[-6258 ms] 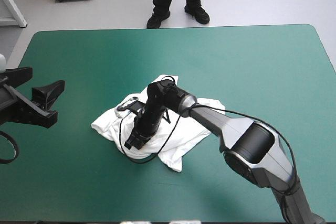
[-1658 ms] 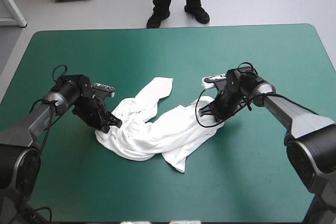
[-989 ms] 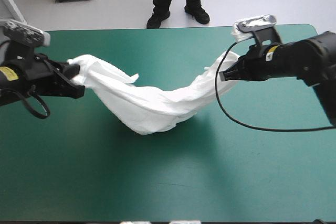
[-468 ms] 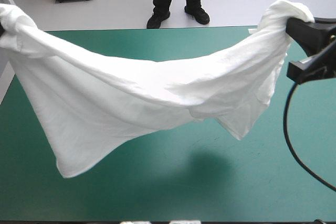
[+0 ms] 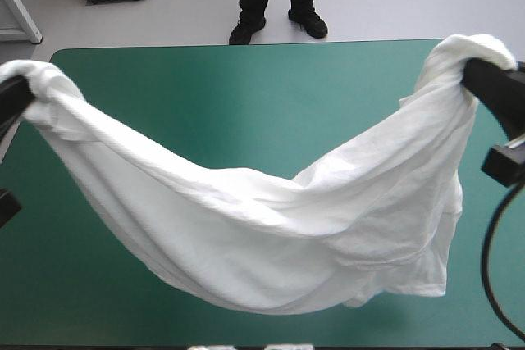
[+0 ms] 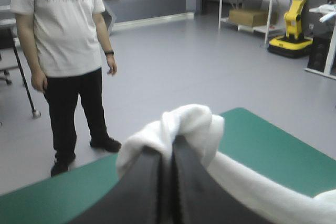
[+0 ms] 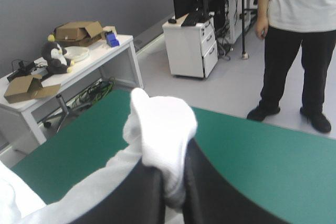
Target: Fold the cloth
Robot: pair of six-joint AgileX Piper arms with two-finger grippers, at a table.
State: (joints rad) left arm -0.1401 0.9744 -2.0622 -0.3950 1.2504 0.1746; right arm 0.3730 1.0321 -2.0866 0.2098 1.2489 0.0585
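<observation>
Above worktop (image 5: 246, 96): T-shirt (image 5: 271, 235) slung up, held at both ends.
L gripper (image 6: 172, 141) pinched tight on one bunched end, R gripper (image 7: 174, 153) likewise on the other; cloth sags in a deep curve mid-span, lowest part twd worktop's near edge; can't tell if it touches.

One T-shirt (image 5: 279, 235), one table (image 5: 246, 96), one left tool (image 6: 168, 148), one right tool (image 7: 172, 163).

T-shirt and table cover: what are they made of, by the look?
The T-shirt: soft white knit, probably cotton or a blend. It is matte, hangs in a deep sag and bunches into soft folds. The teal-green cover: a smooth sheet, perhaps vinyl or a rubber mat. It lies flat, with no weave or wrinkles visible and only a faint sheen.
</observation>
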